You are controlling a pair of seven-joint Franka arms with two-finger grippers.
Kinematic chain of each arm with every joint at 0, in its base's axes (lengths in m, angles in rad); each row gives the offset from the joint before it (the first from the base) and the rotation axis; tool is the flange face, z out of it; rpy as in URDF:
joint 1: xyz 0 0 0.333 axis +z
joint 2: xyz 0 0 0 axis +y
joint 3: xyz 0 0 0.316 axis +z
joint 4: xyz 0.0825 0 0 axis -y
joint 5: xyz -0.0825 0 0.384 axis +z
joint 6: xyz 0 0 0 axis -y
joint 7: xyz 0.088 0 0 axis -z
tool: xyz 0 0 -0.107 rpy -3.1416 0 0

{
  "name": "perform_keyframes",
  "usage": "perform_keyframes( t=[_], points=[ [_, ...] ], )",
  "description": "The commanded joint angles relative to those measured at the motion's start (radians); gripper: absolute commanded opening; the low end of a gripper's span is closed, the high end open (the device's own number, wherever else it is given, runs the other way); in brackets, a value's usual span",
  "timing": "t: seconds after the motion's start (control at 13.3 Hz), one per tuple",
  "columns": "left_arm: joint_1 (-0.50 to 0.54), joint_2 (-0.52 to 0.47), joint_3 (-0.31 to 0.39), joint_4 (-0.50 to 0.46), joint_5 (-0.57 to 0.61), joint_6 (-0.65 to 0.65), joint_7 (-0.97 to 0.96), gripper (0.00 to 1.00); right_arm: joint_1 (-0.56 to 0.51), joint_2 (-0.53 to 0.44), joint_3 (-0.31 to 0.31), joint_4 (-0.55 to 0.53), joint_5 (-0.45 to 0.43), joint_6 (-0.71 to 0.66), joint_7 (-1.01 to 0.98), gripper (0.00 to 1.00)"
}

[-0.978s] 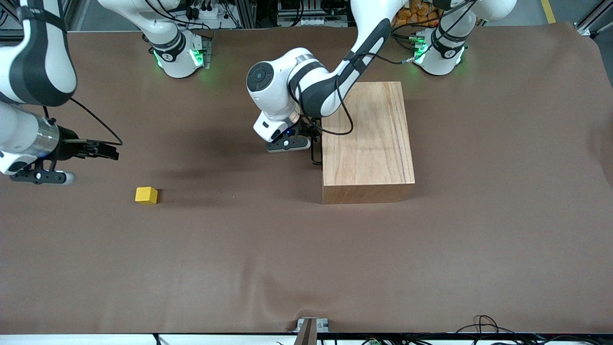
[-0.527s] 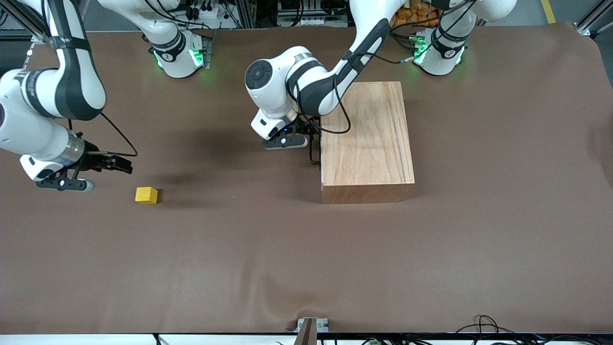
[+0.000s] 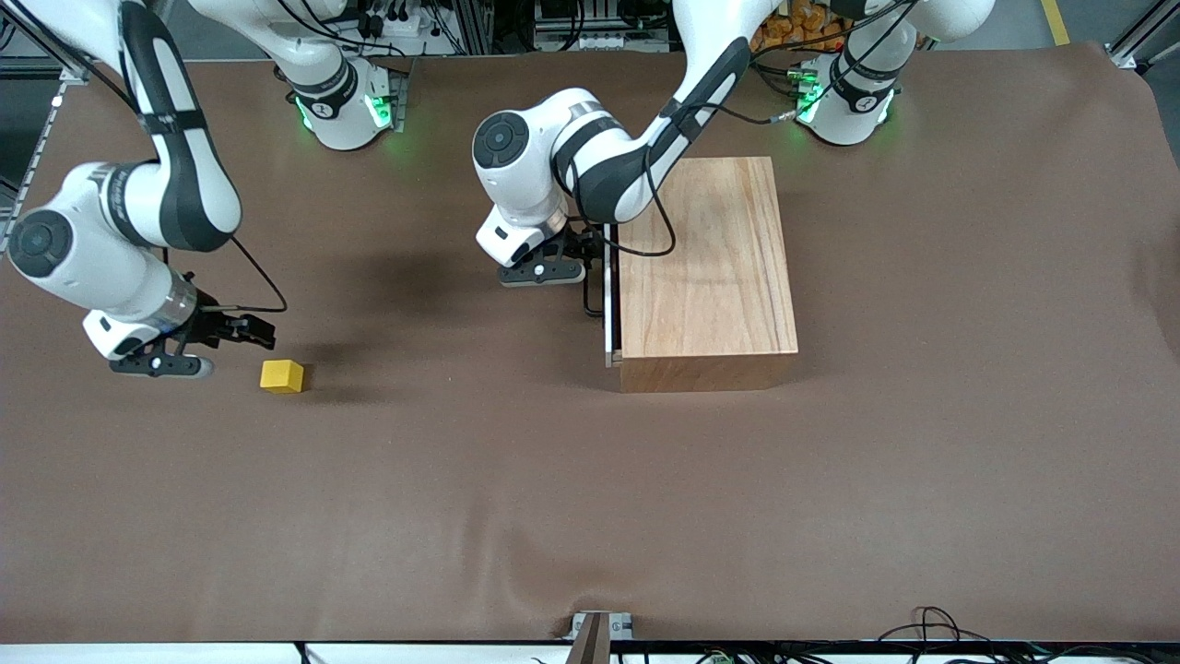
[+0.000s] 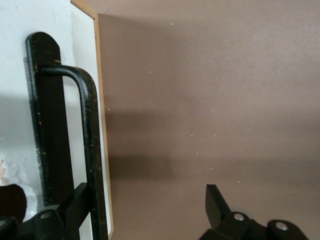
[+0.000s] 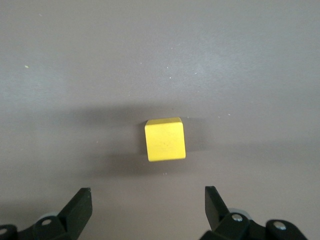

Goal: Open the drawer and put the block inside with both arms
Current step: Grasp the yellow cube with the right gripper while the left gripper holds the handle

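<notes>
My left gripper [image 3: 573,269] sits at the white front panel [image 4: 15,100] of the drawer [image 3: 609,304], fingers spread wide, one finger [image 4: 75,207] hooked against the thin black loop handle [image 4: 89,140] and the other [image 4: 216,202] standing free over the brown table cover [image 3: 590,480] (a hook, then, not a pinch). In the front view the panel shows as a narrow white strip just proud of the light-wood box [image 3: 705,267], on the side toward the right arm's end of the table, so I judge the opening step to be in hand and only just begun; no tray interior shows. My right gripper [image 3: 230,334] hangs well above the cover and the yellow block [image 3: 282,375], fingers open and holding nothing, and its wrist view frames the cube [image 5: 165,139] between and ahead of the two fingertips [image 5: 80,205], not touching either. The block lies well apart from the box, toward the right arm's end of the table and a little nearer the front camera than the drawer front. What the next move calls for, as I read it: a steady pull by my left arm straight out along the drawer's slide, with the finger kept inside the loop so it does not slip off, while my right gripper comes down around the cube, squares to its faces and closes; the tray must be drawn far enough to take the block.
</notes>
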Motion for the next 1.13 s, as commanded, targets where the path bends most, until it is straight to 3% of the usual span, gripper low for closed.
perform_keyframes(
  t=[0.0, 0.45, 1.05],
  points=[
    [-0.005, 0.012, -0.006, 0.021, -0.03, 0.046, 0.003, 1.0, -0.01, 0.147, 0.004, 0.075, -0.006, 0.068, -0.014, 1.0],
    [-0.013, 0.018, -0.022, 0.023, -0.042, 0.12, 0.006, 1.0, -0.01, 0.321, 0.004, 0.057, -0.012, 0.302, -0.017, 1.0],
    [-0.016, 0.026, -0.052, 0.029, -0.044, 0.229, 0.009, 1.0, -0.019, 0.315, 0.004, -0.005, -0.012, 0.36, -0.039, 1.0]
  ],
)
